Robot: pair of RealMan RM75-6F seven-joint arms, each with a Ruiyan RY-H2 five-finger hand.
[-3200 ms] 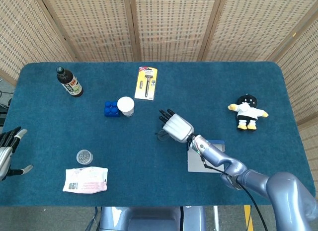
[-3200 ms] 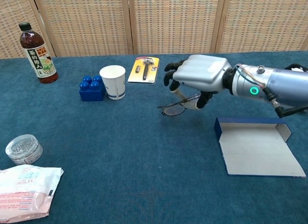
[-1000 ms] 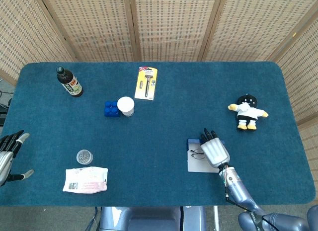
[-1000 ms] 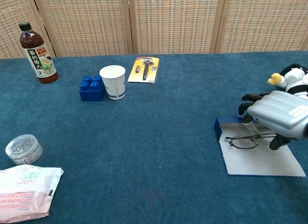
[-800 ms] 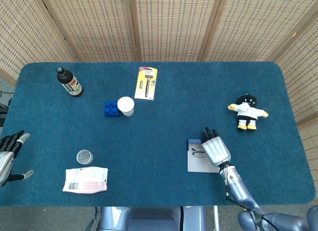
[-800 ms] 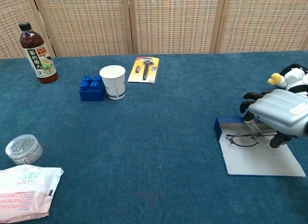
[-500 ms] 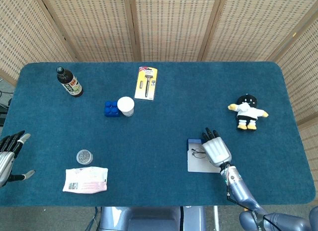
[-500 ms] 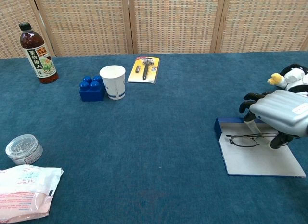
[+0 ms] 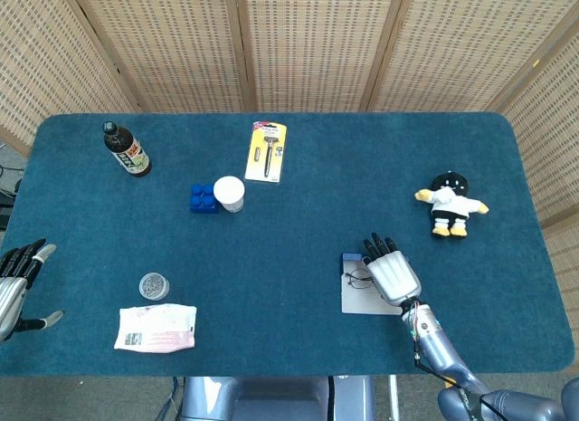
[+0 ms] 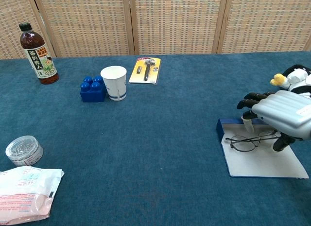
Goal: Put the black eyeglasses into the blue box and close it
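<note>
Black eyeglasses [image 10: 245,141] lie on the blue box [image 10: 262,158], lower right of frame, lenses poking out left from under the right hand [image 10: 282,118]. Whether the fingers grip the frame: can't tell. Left hand [image 9: 13,285] empty, fingers spread, lower left edge.

Carried by the right hand [image 10: 284,118] from mid-table, near the razor card, down to the lower right of the frame: the black eyeglasses [image 10: 249,140]. Now over the white inside of the open blue box [image 10: 228,126]. Since half a second ago, fingers [image 10: 249,100] lifted and spread a little; glasses tilted slightly, lens nearer the box's left edge.
</note>
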